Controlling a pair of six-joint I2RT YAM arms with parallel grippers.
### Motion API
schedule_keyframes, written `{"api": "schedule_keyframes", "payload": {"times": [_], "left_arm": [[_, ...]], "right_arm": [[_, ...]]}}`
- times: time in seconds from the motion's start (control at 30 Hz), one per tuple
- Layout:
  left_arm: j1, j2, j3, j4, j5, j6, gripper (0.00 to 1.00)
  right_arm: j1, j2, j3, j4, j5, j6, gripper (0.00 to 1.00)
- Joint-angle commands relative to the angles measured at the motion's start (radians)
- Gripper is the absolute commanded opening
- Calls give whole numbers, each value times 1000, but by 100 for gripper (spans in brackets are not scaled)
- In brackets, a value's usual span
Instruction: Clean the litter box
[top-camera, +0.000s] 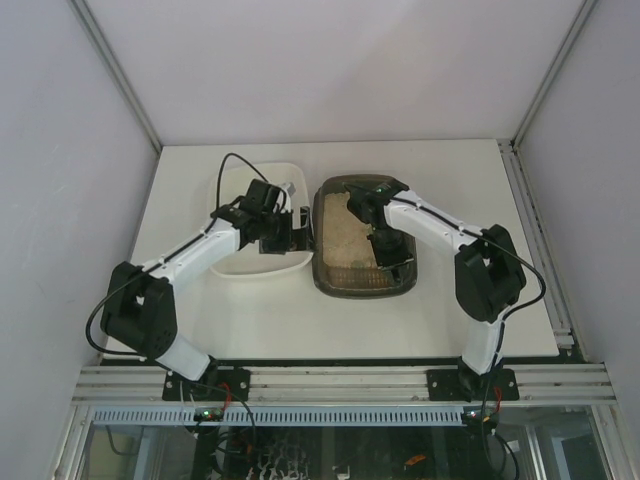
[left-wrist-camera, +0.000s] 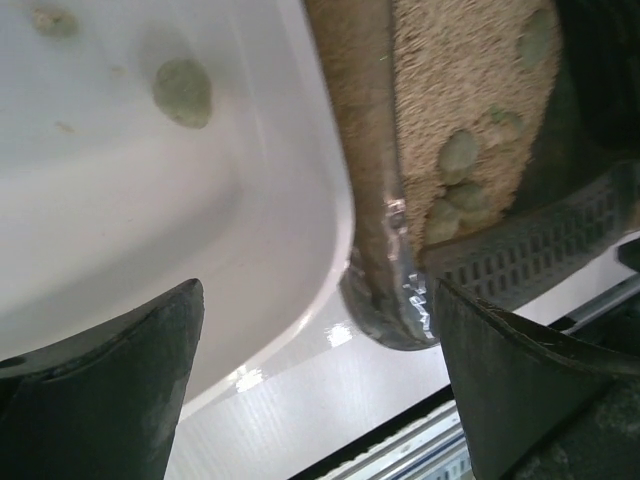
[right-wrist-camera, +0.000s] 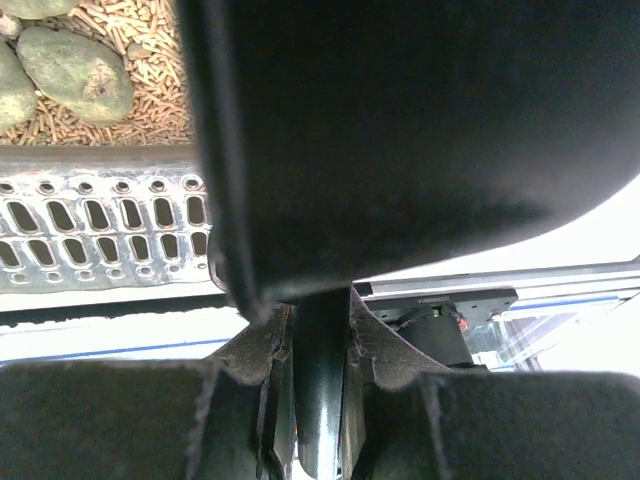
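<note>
The dark brown-grey litter box with beige litter sits at the table's centre. Its rim also shows in the left wrist view. My right gripper is inside the box at its near right part. It is shut on the handle of the black scoop, whose blade is raised close under the right wrist camera. Greenish lumps lie on the litter just beyond the slotted strip at the box's near end. My left gripper is open and empty. It hangs over the gap between the box and the white tray.
A white tray stands directly left of the litter box, almost touching it, with a few greenish lumps inside. White walls enclose the table on three sides. A metal rail runs along the near edge.
</note>
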Motion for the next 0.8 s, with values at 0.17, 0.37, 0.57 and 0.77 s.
{"api": "schedule_keyframes", "payload": {"times": [0.17,0.37,0.57,0.77], "left_arm": [[129,-43,-146,64,-43,141,100],[193,-72,-211,71,-46,195,100],[265,-68,-230,70,-69,263,100],[374,-40,-210,48,-52,322,100]], "right_arm": [[-14,61,116,-33,80,-2,0],[-24,108,138,-29,86,-5,0],[-56,114,130,-27,91,-7,0],[-75,140,153,-17,37,-24,0]]}}
